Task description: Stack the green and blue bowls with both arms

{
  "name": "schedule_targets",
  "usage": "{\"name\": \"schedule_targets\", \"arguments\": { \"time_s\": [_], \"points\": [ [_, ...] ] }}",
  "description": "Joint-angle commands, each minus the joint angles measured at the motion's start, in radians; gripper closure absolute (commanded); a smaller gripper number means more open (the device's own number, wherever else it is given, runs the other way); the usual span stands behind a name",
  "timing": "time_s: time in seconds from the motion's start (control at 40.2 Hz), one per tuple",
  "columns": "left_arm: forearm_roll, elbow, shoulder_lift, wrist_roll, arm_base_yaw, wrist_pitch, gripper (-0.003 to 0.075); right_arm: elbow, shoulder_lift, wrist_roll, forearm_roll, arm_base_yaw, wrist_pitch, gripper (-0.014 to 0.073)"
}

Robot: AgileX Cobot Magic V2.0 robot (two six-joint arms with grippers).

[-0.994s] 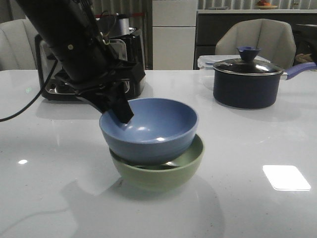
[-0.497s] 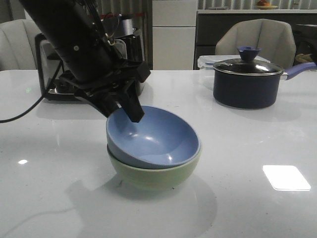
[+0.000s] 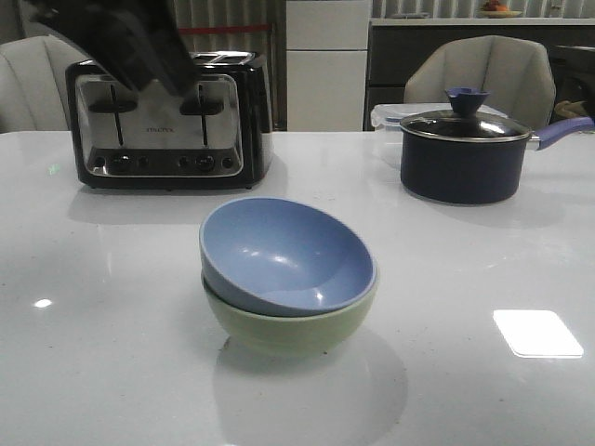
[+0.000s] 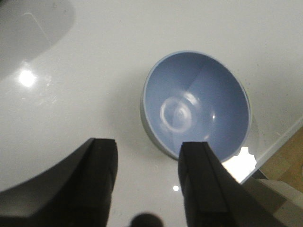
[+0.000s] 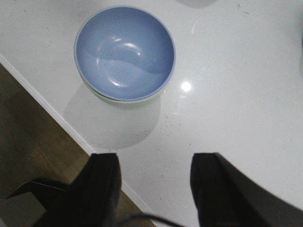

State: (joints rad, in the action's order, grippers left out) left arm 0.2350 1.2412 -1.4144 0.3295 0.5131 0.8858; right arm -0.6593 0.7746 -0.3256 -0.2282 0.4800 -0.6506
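Green bowl point(image 3: 293, 327) mostly hidden under the tilted blue bowl point(image 3: 286, 257), only a thin sliver visible in both wrist views, left arm point(image 3: 125, 42) blurred and cut off above the toaster point(image 3: 172, 121), saucepan handle point(image 3: 562, 131) cut off by the edge.

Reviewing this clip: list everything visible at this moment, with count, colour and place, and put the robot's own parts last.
blue bowl: 1, muted blue, table centre, nested tilted in the green bowl
green bowl: 1, pale green, under the blue bowl
toaster: 1, black and chrome, rear left
saucepan: 1, dark with lid, purple handle, rear right
container: 1, clear, behind the saucepan
chairs: 2, grey, beyond the table
table: 1, white
left claw: 1, black, open, raised above the bowls, holding nothing
right claw: 1, black, open, above the table edge, holding nothing
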Motion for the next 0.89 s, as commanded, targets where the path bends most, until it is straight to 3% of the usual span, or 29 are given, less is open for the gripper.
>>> {"name": "schedule_targets", "arguments": {
  "time_s": [0.0,0.224,0.596,0.87],
  "points": [
    [-0.048,-0.029,0.136,-0.041,0.007,-0.026,0.0337,-0.027,-0.006,-0.009,-0.006,0.002,0.071,0.0139],
    [-0.230,-0.165,0.341,-0.189,0.007,-0.018,0.0337,-0.023,-0.006,-0.009,0.000,0.001,0.067,0.0139],
    [-0.242,-0.405,0.644,-0.189,0.007,-0.037,0.0337,-0.002,-0.008,0.037,0.007,-0.150,-0.064,0.0201],
    [-0.274,-0.490,0.740,-0.197,0.007,-0.065,0.0337,0.030,-0.008,0.037,-0.002,-0.155,-0.003,0.0202]
  ]
}}
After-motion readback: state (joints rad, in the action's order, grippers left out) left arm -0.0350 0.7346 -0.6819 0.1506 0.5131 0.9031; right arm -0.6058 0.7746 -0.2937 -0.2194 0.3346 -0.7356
